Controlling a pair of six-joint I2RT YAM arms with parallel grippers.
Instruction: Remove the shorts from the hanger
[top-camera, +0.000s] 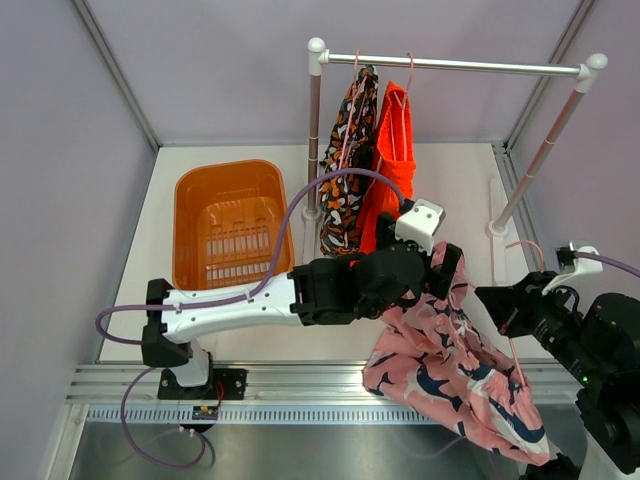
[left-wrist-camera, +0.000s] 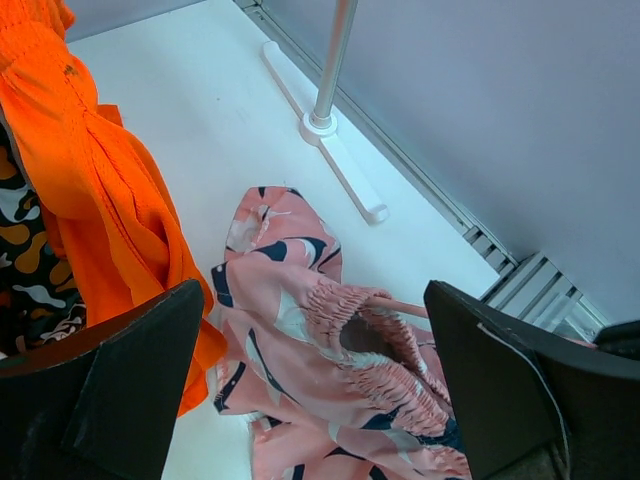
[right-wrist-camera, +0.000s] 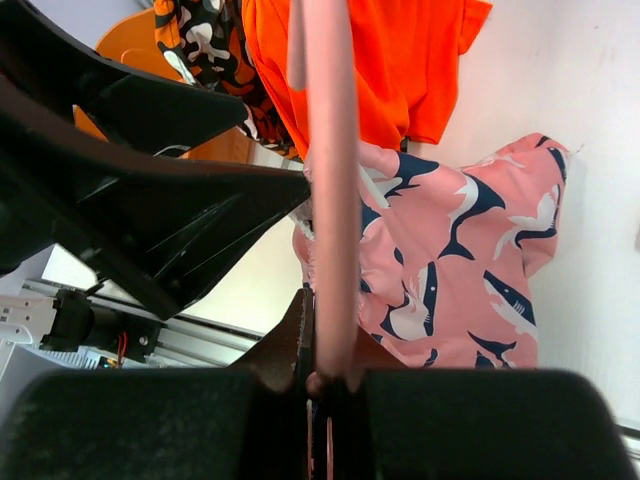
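left end effector (left-wrist-camera: 320, 385) gaping wide over pink shorts (top-camera: 450, 370) at 5 o'clock, right end effector (right-wrist-camera: 322, 388) pinching hanger (right-wrist-camera: 331, 180)

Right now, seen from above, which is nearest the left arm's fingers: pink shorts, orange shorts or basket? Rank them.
1. Pink shorts, just below the left fingers.
2. Orange shorts, hanging just behind.
3. Orange basket, far to the left.

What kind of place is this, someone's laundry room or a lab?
Most likely a robot lab test cell: plain walls box in the table, a small clothes rail with orange shorts stands beside an orange basket, and an aluminium track runs along the near edge.
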